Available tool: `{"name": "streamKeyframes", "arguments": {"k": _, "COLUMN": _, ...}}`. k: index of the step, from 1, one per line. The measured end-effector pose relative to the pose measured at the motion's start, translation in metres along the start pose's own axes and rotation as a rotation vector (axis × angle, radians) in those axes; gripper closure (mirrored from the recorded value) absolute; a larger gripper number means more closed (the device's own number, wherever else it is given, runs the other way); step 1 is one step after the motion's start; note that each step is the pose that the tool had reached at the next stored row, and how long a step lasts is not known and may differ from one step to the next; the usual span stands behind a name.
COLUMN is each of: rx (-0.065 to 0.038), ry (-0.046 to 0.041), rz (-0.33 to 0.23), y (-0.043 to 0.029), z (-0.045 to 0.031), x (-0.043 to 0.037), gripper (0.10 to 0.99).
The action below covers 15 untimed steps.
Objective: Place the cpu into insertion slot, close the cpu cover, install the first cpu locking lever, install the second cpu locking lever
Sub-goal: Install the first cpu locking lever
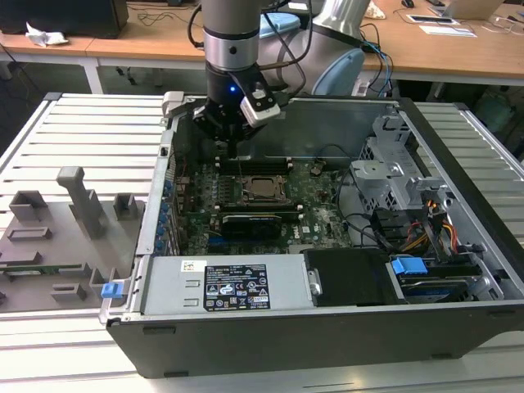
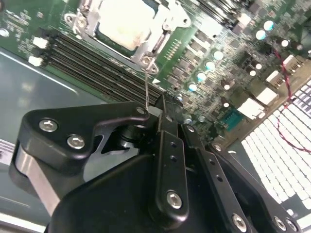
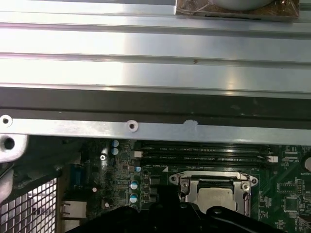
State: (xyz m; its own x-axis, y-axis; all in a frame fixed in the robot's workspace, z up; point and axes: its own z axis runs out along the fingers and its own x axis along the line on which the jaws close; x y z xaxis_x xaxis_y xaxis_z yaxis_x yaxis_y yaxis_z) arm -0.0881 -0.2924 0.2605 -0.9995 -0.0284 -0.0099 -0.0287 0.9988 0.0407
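The gripper, fingers drawn together around a thin wire locking lever, hovers just beside the insertion slot. The cpu sits in that slot under the cpu cover — springy, slippery wire, best held near its free end.

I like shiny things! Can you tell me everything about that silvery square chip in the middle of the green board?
The small flat square chip with a dull silver-grey metal face lies flat in the socket on the green motherboard. The square silvery metal frame plate is down around its edges, leaving its centre bare. Long black memory slots run beside it. The black robot hand hovers nearby, not touching it.
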Motion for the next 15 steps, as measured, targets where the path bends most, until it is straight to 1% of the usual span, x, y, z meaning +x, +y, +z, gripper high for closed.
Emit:
{"name": "streamKeyframes", "arguments": {"k": 1, "rx": 0.000, "ry": -0.0001, "rz": 0.000, "y": -0.0001, "z": 0.0001, "x": -0.0034, "gripper": 0.980}}
{"name": "streamKeyframes", "arguments": {"k": 2, "rx": 0.000, "ry": -0.0001, "rz": 0.000, "y": -0.0003, "z": 0.0001, "x": -0.0099, "gripper": 0.980}}
{"name": "streamKeyframes", "arguments": {"k": 4, "rx": 0.000, "ry": 0.0001, "rz": 0.000, "y": -0.0005, "z": 0.0003, "x": -0.0176, "gripper": 0.980}}
{"name": "streamKeyframes", "arguments": {"k": 8, "rx": 0.000, "ry": 0.0004, "rz": 0.000, "y": -0.0009, "z": 0.0007, "x": -0.0359, "gripper": 0.980}}
{"name": "streamKeyframes", "arguments": {"k": 9, "rx": 0.000, "ry": 0.0004, "rz": 0.000, "y": -0.0010, "z": 0.0008, "x": -0.0397, "gripper": 0.980}}
{"name": "streamKeyframes", "arguments": {"k": 10, "rx": -0.001, "ry": 0.0004, "rz": 0.000, "y": -0.0011, "z": 0.0008, "x": -0.0419, "gripper": 0.980}}
{"name": "streamKeyframes", "arguments": {"k": 11, "rx": -0.007, "ry": 0.0003, "rz": 0.000, "y": -0.0012, "z": 0.0010, "x": -0.0434, "gripper": 0.980}}
{"name": "streamKeyframes", "arguments": {"k": 12, "rx": -0.016, "ry": 0.0000, "rz": 0.000, "y": -0.0012, "z": 0.0012, "x": -0.0438, "gripper": 0.980}}
{"name": "streamKeyframes", "arguments": {"k": 13, "rx": -0.029, "ry": -0.0004, "rz": -0.001, "y": -0.0012, "z": 0.0014, "x": -0.0438, "gripper": 0.980}}
{"name": "streamKeyframes", "arguments": {"k": 14, "rx": -0.034, "ry": -0.0006, "rz": -0.003, "y": -0.0012, "z": 0.0022, "x": -0.0444, "gripper": 0.980}}
{"name": "streamKeyframes", "arguments": {"k": 15, "rx": -0.034, "ry": -0.0006, "rz": -0.003, "y": -0.0013, "z": 0.0040, "x": -0.0453, "gripper": 0.980}}
